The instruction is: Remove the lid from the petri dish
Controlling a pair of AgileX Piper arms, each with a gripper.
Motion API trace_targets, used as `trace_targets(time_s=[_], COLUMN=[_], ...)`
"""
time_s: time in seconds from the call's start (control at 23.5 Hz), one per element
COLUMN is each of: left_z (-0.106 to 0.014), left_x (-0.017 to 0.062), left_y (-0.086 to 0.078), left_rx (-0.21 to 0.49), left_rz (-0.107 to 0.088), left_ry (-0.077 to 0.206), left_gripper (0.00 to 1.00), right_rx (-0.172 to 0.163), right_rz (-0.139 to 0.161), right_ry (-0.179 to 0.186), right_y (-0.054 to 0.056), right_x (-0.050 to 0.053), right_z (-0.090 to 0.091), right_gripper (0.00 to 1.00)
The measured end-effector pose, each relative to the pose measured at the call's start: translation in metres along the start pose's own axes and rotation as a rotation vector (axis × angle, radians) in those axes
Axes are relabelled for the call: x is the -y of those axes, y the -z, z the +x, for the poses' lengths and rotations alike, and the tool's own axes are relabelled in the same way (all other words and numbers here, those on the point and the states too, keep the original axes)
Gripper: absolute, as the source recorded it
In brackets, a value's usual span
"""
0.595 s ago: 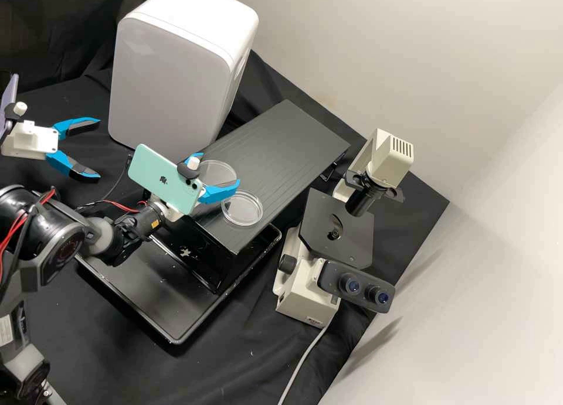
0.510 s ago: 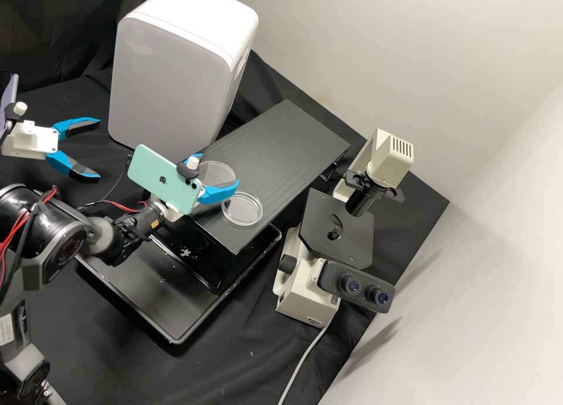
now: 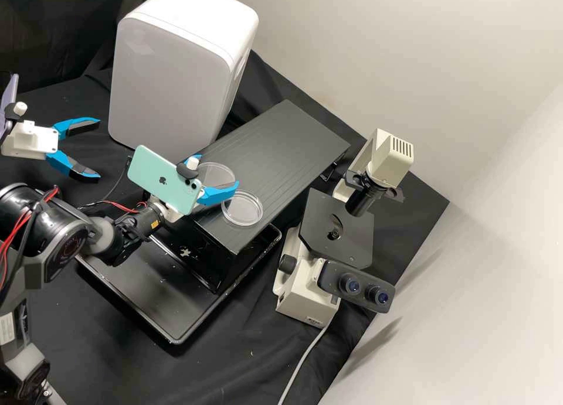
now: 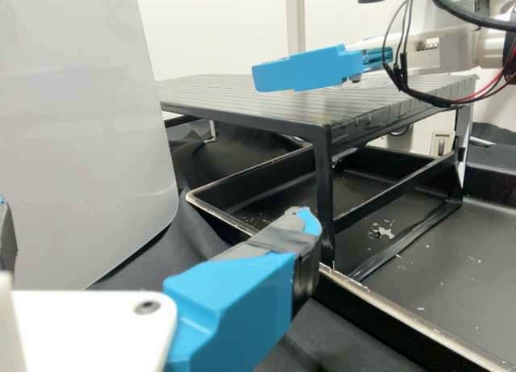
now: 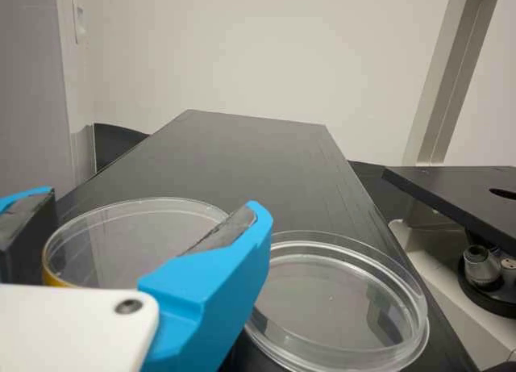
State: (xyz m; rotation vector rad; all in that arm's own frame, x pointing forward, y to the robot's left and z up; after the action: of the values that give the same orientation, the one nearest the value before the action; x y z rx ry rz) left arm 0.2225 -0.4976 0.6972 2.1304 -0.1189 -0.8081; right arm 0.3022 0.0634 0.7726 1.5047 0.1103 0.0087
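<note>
Petri dish (image 3: 241, 209): clear base, uncovered, lying flat on the black ridged platform (image 3: 281, 138) near its lower-left end, a little left of centre in the high view. Lid (image 3: 218, 168) is found off the dish, just beside it to the upper left and roughly level. Whether the two rims touch cannot be told. In the right wrist view the lid (image 5: 121, 243) is seen at lower left and the dish (image 5: 339, 303) at lower centre, with one blue finger overlapping the dish's near rim.

Right gripper (image 3: 214, 175): the lid is between the two wide-open blue fingers (image 5: 218, 267), one on each side. Whether the lid rests on the platform or is held just clear of it cannot be told.

Left gripper (image 3: 97, 148): located at the left edge of the high view, over the black cloth (image 3: 246, 358), well apart from dish and lid. Its fingers are spread wide and nothing is held between them.

Surroundings: the platform is set on legs inside a black tray (image 3: 146, 288) at lower left. A white box (image 3: 176, 65) is stood at upper left, behind the platform's far-left side. A microscope (image 3: 346, 241) is placed just right of the platform, at centre right. In the left wrist view the white box (image 4: 72, 130) is seen close by.
</note>
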Motion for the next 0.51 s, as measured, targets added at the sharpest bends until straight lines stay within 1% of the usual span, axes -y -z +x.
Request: trace_targets(time_s=[0.08, 0.3, 0.51], left_z=[0.0, 0.0, 0.0], left_x=[0.0, 0.0, 0.0], left_y=[0.0, 0.0, 0.0], left_rx=[0.0, 0.0, 0.0], left_rz=[0.0, 0.0, 0.0], left_ry=[0.0, 0.0, 0.0], left_gripper=[1.0, 1.0, 1.0], right_rx=[0.002, 0.018, 0.018], right_rz=[-0.018, -0.011, -0.011], right_ry=[-0.001, -0.013, -0.013], right_y=[-0.0002, -0.0017, -0.0017], right_x=[-0.0001, -0.0012, -0.0012], right_z=[0.0, 0.0, 0.0], right_gripper=[1.0, 1.0, 1.0])
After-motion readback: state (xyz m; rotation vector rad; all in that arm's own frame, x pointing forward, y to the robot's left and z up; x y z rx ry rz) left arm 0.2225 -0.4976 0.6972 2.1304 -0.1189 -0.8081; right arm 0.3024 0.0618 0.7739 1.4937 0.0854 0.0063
